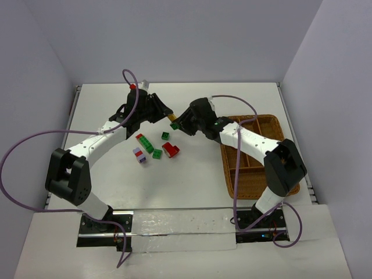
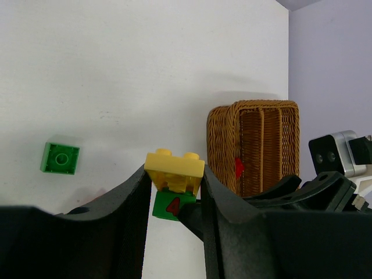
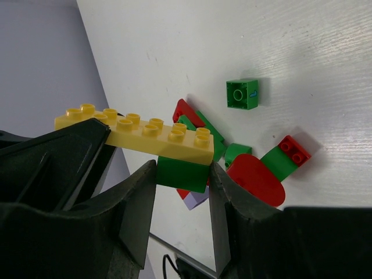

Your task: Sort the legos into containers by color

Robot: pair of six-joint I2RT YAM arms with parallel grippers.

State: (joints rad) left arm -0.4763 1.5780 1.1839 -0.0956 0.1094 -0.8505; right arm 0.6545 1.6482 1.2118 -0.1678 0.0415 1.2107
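Currently, treat as a separation step, judged so from the need to keep colours in separate compartments. Note left pincer (image 2: 173, 177) clamped on one end of the yellow brick (image 2: 174, 165), held above the table, probably to anchor the stack. Note right pincer (image 3: 183, 180) astride the green brick (image 3: 181, 173) stuck under that yellow bar, jaws hard by both faces; cannot tell whether bearing on it. Expect opposed grips to allow a pull apart. Find loose legos (image 3: 242, 93) — green, red, purple-white — on the table beyond the right pincer's tips. Find wicker tray (image 2: 224, 145) past the left pincer's tips, off to their right, well apart.
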